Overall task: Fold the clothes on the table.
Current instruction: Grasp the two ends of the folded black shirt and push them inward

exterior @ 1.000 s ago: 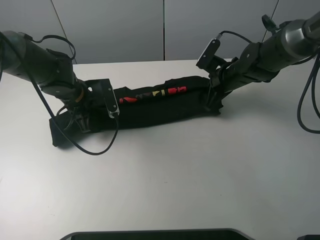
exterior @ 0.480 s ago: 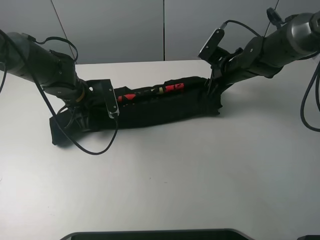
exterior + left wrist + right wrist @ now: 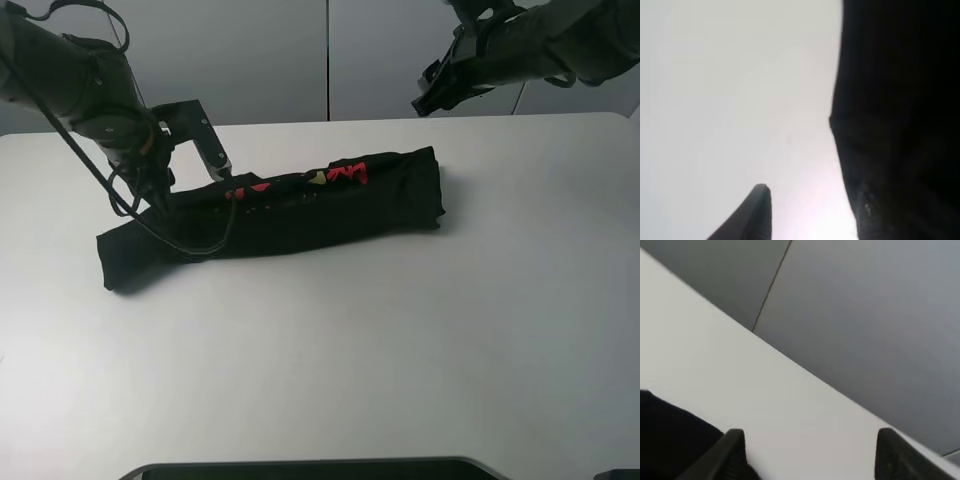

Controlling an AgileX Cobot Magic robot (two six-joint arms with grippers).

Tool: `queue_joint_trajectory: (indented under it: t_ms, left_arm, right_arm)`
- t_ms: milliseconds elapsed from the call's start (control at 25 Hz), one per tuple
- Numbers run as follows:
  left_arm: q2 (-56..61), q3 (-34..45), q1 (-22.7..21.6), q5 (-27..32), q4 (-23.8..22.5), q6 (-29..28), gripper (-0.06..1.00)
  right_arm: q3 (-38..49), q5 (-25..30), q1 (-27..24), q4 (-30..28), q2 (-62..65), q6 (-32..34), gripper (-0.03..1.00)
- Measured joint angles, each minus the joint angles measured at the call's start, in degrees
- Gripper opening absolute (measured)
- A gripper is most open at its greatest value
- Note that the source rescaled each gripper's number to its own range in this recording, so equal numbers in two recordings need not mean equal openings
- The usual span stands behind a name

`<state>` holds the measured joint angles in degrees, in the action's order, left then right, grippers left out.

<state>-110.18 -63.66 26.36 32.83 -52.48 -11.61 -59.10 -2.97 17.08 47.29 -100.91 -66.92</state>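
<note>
The clothes point(image 3: 300, 210), a black T-shirt with red and yellow print showing along its top edge, lie folded into a long narrow band across the white table point(image 3: 350, 350). My left gripper point(image 3: 162, 198) hovers just above the band's left part. In the left wrist view one dark finger point(image 3: 757, 212) stands over bare table beside the black cloth point(image 3: 900, 125), and nothing is held. My right gripper point(image 3: 810, 437) is raised above and behind the band's right end point(image 3: 425, 100). Its fingers are wide apart and empty.
Grey wall panels point(image 3: 330, 60) stand behind the table's far edge. A dark object point(image 3: 300, 470) shows at the near edge of the exterior view. Black cables point(image 3: 150, 230) hang from the left arm and drape onto the cloth.
Both grippers have let go of the shirt and risen off it. The right arm lifted up and back towards the wall, the left arm lifted slightly. The shirt stays as a folded band.
</note>
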Motion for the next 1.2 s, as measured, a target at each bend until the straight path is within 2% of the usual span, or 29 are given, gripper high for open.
queue_joint_trajectory:
  t_ms: [120,320,480,640,840,1080,1200]
  left_arm:
    - [4.5,0.0,0.0,0.2,7.6,-0.1,0.52]
    - [8.6,-0.1,0.0,0.5,20.2,-0.1,0.52]
    - [8.9,-0.1,0.0,0.6,27.0,-0.1,0.55]
    - [8.9,-0.1,0.0,0.6,29.0,-0.1,0.62]
    - [7.1,-0.1,0.0,1.7,31.8,-0.1,0.69]
    - [4.6,-0.1,0.0,4.4,33.1,-2.1,0.79]
    - [4.1,-0.1,0.0,4.8,33.1,-2.9,0.80]
  right_arm:
    - [0.0,5.1,-0.9,8.6,1.5,0.2,0.64]
    - [0.0,14.2,-3.9,10.7,1.7,4.9,0.88]
    - [0.0,19.2,-8.1,10.8,1.1,9.9,0.93]
    - [0.0,23.4,-11.1,10.7,-0.9,11.7,0.93]
    - [0.0,29.0,-11.2,10.7,-5.1,11.9,0.93]
    - [0.0,29.5,-11.2,10.2,-11.4,12.0,0.93]
    - [0.0,28.4,-11.2,9.1,-13.9,12.0,0.93]
